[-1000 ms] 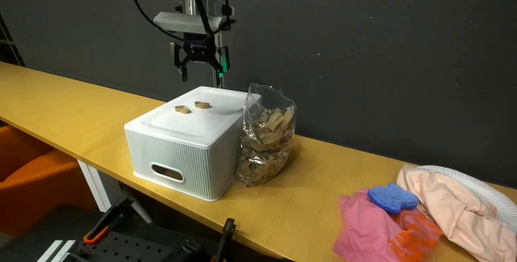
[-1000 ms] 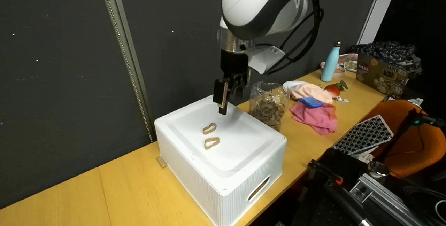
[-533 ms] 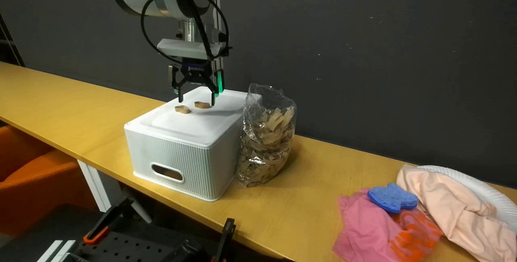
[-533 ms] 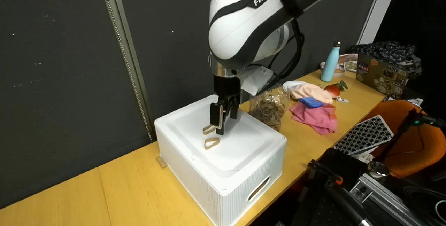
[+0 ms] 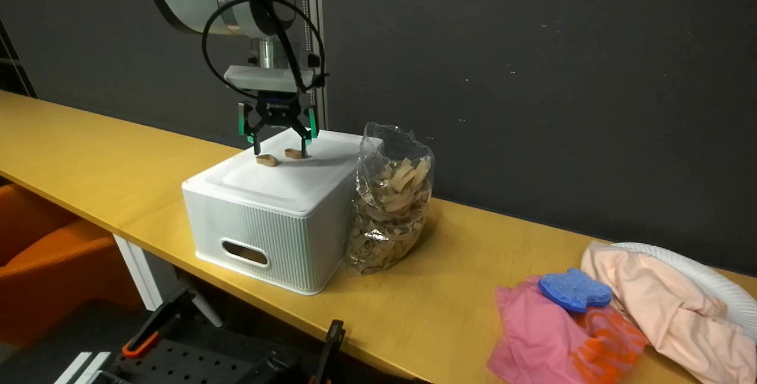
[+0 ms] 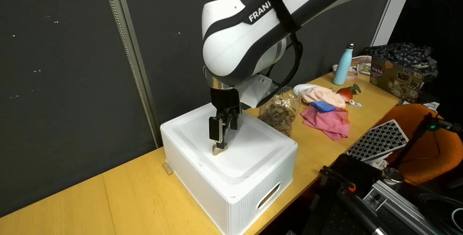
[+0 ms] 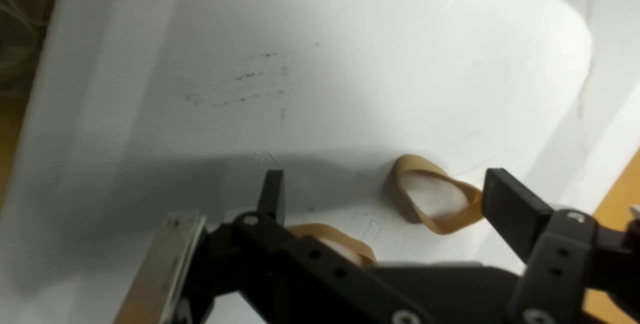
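Fingers (image 7: 515,209) stand spread over the box (image 6: 249,159). Each band (image 7: 455,223) is probably light, soft, grippy; pinch across its upright walls.

Looks like a lab: robot arm (image 6: 231,46) in the frame's upper centre, metal rail (image 6: 403,206) and patterned board (image 6: 379,141) (orange chair (image 6: 448,148) too) at lower right.

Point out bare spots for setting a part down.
Free: table between clear bag and pink cloth; table past the white bin, opposite the bag, bar a small tan piece at the bin's base; bin top toward the handle slot.
Crowded: around two tan bands, by the open gripper; plus the peach cloth, sponge and plate cluster.
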`<state>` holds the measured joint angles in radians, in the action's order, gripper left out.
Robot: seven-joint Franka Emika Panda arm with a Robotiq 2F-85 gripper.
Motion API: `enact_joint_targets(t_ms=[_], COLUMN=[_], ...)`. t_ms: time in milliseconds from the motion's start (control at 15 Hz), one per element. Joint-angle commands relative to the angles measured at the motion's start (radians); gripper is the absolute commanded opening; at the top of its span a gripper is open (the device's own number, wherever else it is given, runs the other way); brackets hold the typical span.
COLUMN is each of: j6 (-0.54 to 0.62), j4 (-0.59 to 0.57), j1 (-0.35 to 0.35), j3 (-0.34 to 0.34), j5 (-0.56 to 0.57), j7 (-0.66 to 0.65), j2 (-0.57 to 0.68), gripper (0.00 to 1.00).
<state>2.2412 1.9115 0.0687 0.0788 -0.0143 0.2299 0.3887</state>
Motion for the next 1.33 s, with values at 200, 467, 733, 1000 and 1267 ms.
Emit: enact_joint_targets(t_ms=[200,467,733,1000,1267], j6=[-0.003,-0.013,-0.002,0.004,-0.001], j4=[-0.085,-0.146,-0.165,-0.157,-0.168], j1=[0.012,0.024,0.037,0.045,0.045], j3=[0.002,0.006,0.018,0.024,0.024], j5=[0.087,0.112,0.108,0.105,0.105], j7=[-0.005,-0.007,-0.003,-0.001,0.001], j2=[0.065,0.1,0.115,0.115,0.127], gripper=[1.0,1.0,1.0,1.0,1.0])
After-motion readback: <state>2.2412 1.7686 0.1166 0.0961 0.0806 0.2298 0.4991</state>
